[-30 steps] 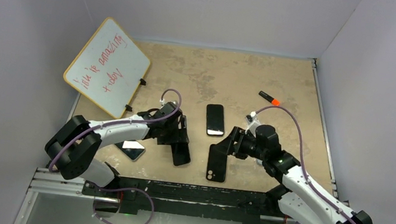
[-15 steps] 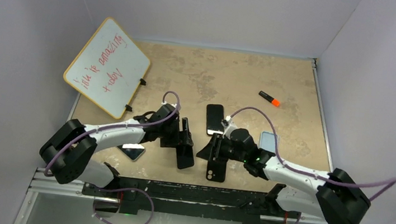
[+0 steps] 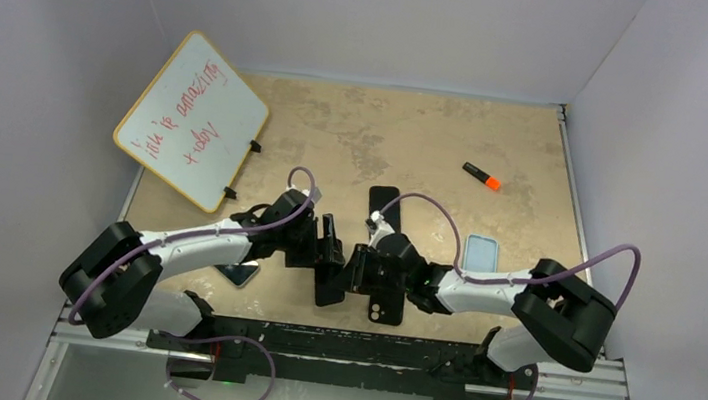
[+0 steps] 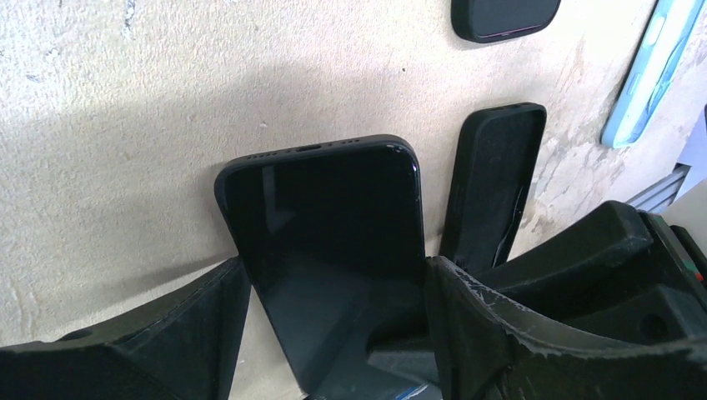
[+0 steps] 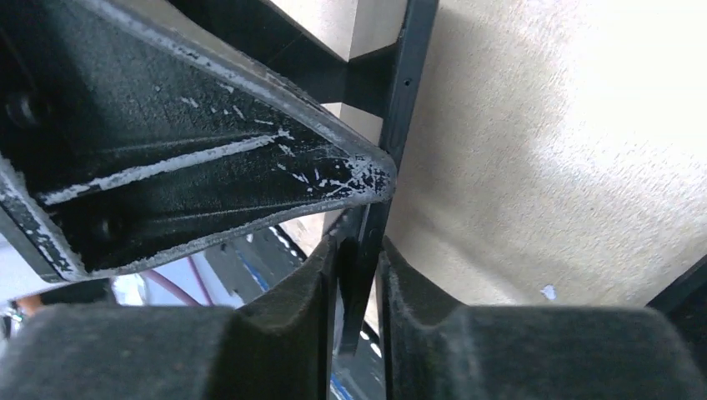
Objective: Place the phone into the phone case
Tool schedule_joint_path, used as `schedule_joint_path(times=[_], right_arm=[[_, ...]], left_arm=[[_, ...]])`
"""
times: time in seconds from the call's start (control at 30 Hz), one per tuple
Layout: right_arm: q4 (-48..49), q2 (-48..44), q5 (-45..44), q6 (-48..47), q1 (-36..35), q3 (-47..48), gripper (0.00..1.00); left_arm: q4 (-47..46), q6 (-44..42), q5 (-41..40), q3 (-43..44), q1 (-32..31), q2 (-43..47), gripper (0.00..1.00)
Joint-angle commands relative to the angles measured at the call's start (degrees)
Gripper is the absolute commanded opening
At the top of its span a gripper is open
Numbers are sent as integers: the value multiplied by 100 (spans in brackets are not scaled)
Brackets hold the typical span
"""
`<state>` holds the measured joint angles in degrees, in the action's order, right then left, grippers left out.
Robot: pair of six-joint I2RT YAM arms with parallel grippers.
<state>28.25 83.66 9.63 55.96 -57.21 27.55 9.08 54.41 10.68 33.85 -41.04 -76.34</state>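
Note:
A black phone (image 4: pixel 325 217) stands tilted between the fingers of my left gripper (image 4: pixel 333 271), which is shut on its long edges; from above, the left gripper (image 3: pixel 328 256) and phone (image 3: pixel 328 283) sit near the front edge. Just right of it lies the black phone case (image 3: pixel 387 302), hollow side up in the left wrist view (image 4: pixel 492 179). My right gripper (image 3: pixel 359 266) reaches in from the right. In the right wrist view its jaws (image 5: pixel 360 250) pinch the phone, seen edge-on (image 5: pixel 402 100). The left gripper's scuffed finger (image 5: pixel 192 158) fills that view's upper left.
A second black phone (image 3: pixel 385 199) lies behind the grippers, partly covered by the right arm. A light blue case (image 3: pixel 481 255) lies to the right, an orange marker (image 3: pixel 481 176) farther back, a whiteboard (image 3: pixel 193 121) at back left, and another phone (image 3: pixel 239 273) under the left arm.
My right arm has swung left from beside the case to the phone, and its jaws have closed on it. The left gripper, with the phone, has shifted slightly right.

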Motion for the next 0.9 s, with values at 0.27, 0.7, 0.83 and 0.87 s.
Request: schedule_joint_path(times=[0.27,0.7,0.83,0.87], right_arm=[[-343,-906,-945,-10,-106,-141,0],[-3327,-3663,-1407,146,-106,-382,0],[-4232,-4288,-1567,548,-100,-382,0],[-4475,-4374,-1610,630,-104,-378,0]], left_arm=[[-121,-82,244,150,-27,795,68],[-402,-234,1036,632,-27,1335,88],[-336,-336,1075,679,-34,1165,85],[-286,-383,1055,684,-40,1093,84]])
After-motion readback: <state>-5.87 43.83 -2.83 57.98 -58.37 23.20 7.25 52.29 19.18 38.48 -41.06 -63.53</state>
